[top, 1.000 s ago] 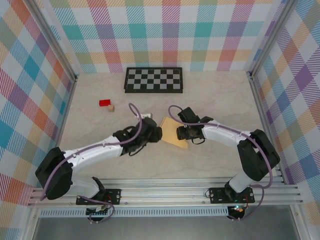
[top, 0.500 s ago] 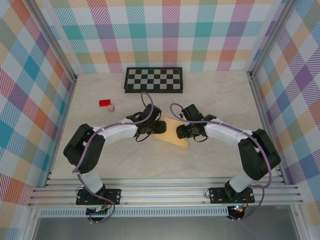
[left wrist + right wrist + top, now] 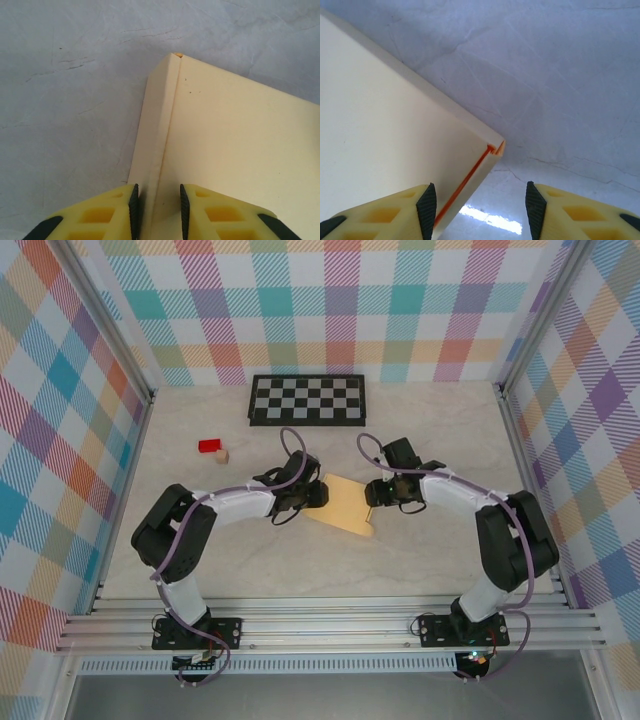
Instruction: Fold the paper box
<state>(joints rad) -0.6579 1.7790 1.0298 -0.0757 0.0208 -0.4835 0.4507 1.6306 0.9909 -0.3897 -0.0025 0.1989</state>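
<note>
The paper box point(image 3: 345, 504) lies as a flat tan rectangle in the middle of the table. My left gripper point(image 3: 322, 495) is at its left edge. In the left wrist view its jaws point(image 3: 157, 206) stand narrow astride the box's folded edge point(image 3: 167, 115), with a thin gap still showing beside the crease. My right gripper point(image 3: 371, 494) is at the box's right edge. It is open point(image 3: 481, 206), and the box's corner point(image 3: 492, 147), with an orange slit along its side, sits between the pads close to the left pad point(image 3: 427, 205).
A black-and-white checkerboard point(image 3: 308, 400) lies at the back. A red block point(image 3: 209, 446) and a tiny tan cube point(image 3: 223, 455) sit at the back left. Metal rails and plaid walls bound the table on three sides.
My left arm has folded in and its gripper moved up to the box's left edge, its jaws narrowing. The right gripper drew back right to the box's right edge.
</note>
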